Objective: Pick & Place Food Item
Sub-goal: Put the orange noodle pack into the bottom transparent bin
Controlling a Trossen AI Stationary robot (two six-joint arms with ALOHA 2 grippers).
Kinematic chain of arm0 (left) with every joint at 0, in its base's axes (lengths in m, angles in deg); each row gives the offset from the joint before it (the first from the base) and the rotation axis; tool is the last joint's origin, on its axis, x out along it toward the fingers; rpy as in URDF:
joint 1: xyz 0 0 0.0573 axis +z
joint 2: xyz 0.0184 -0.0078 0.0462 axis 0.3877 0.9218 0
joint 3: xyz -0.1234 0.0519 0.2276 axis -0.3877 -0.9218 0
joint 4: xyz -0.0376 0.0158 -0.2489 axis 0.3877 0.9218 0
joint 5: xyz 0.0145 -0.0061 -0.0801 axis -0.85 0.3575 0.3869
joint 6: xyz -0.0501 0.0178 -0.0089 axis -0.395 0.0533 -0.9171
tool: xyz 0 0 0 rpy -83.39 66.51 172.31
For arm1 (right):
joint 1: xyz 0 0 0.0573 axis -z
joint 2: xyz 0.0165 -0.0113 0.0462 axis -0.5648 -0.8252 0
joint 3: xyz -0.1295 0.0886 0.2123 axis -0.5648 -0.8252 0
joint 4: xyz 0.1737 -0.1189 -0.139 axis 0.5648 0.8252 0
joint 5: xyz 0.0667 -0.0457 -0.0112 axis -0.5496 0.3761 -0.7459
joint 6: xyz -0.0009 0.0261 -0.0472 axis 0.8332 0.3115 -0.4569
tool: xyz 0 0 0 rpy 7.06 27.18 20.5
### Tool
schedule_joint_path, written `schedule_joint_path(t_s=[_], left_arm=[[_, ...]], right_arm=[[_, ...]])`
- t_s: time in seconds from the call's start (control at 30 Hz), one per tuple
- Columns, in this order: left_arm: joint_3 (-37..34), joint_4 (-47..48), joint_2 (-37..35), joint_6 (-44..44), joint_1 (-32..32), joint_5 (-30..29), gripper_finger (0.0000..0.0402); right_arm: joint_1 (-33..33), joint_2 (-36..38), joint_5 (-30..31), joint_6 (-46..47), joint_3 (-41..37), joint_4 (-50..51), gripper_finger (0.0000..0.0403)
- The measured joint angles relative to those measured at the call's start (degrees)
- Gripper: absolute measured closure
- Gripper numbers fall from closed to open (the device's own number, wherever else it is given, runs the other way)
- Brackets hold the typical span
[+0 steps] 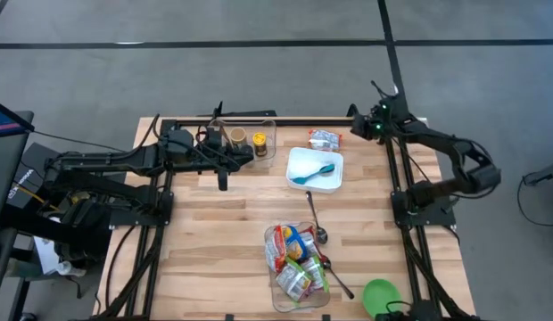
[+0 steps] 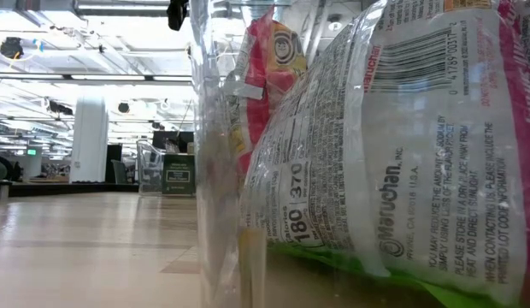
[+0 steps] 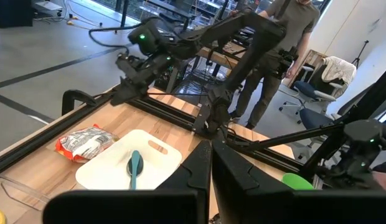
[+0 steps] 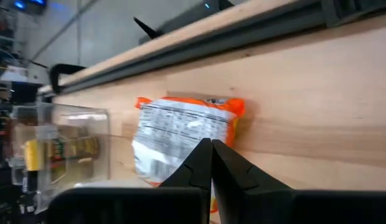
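Even, bright overhead light, soft shadows; the low view's noodle packet (image 2: 402, 145) looms close and legible

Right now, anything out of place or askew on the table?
One snack packet lies loose on the wood beside the white tray, away from the packets in the clear bin. A metal spoon lies bare on the table.

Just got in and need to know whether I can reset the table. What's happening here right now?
Nothing is being carried at the moment. The right gripper is shut and empty at the far right corner of the table, near a snack packet lying just beyond the white tray, which holds a blue spoon. The left gripper is also shut and empty, beside the clear bin of jars. More packets sit in a clear container at the near edge. A person stands off to the right of the table.
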Motion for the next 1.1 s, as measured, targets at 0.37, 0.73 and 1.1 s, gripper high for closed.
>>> schedule_joint_path(t_s=[0.37, 0.73, 1.1], left_arm=[[0.0, 0.0, 0.0, 0.0, 0.0, 0.0, 0.0394], [0.0, 0.0, 0.0, 0.0, 0.0, 0.0, 0.0393], [0.0, 0.0, 0.0, 0.0, 0.0, 0.0, 0.0393]], right_arm=[[-1.7, -11.8, -0.3, -4.8, 11.6, 7.7, 0.0402], [-2.0, -19.4, 0.2, -11.8, 21.7, 19.1, 0.0403], [-2.1, -23.4, -1.2, -17.1, 22.0, 20.9, 0.0369]])
